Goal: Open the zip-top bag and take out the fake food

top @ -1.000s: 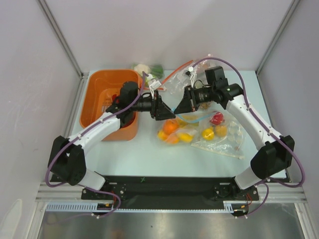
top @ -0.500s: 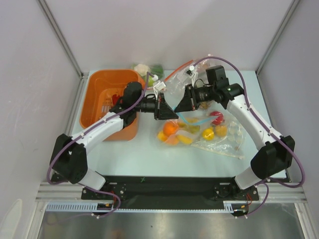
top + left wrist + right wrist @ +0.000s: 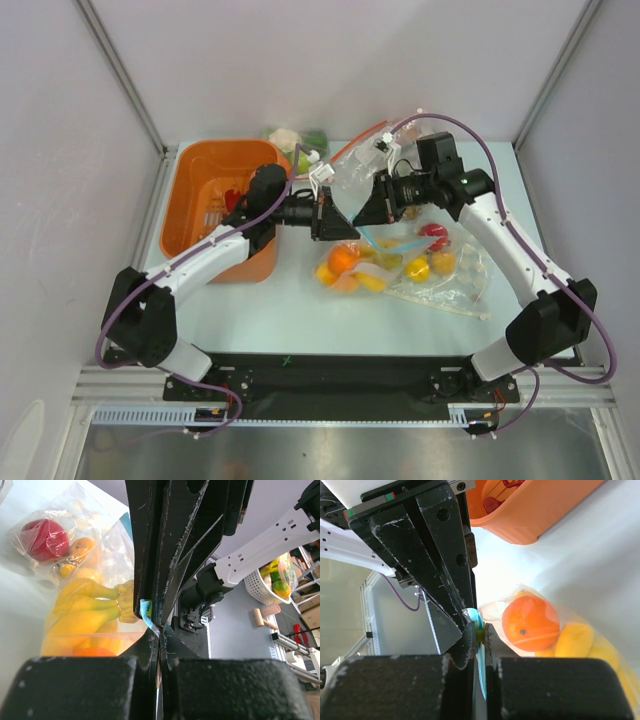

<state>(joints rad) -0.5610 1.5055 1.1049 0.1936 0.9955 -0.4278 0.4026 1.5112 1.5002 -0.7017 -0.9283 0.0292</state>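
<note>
**Both grippers pinched on the zip strip; the mouth has yet to be pulled apart**

The step in hand is the opening. The 2 arms meet tip to tip over the middle of the pale table (image 3: 290,310). The left gripper (image 3: 330,216) comes in from the side of the orange plastic tub (image 3: 190,215), and the right gripper (image 3: 362,212) faces it.

Each wrist view shows its own jaws clenched to a thin slit on the teal-blue zip strip (image 3: 146,611) of the clear crinkly zip-top bag (image 3: 365,262). The left appears to hold 1 lip and the right the other, though I cannot tell how far the seal has parted between them.

The bag is held up by its mouth. Its belly sags below the grippers at or just above the table, just beside a second clear bag holding a red apple (image 3: 434,238).

Some of the fake food is inside it:
- the yellow plastic banana bunch (image 3: 87,611), lying against the film
- the round orange (image 3: 530,622), close under the strip
- the yellow-orange lemon-like pieces (image 3: 372,280), at the bottom

Next, by my judgement, the grippers should draw straight apart, left toward the tub and right away from it, while both pinches stay firm on the strip rather than on the slack film. The plastic is slippery and crinkly, so a lip may slide out. A pull that also lifts would drag the fruit's weight against the seal.
</note>
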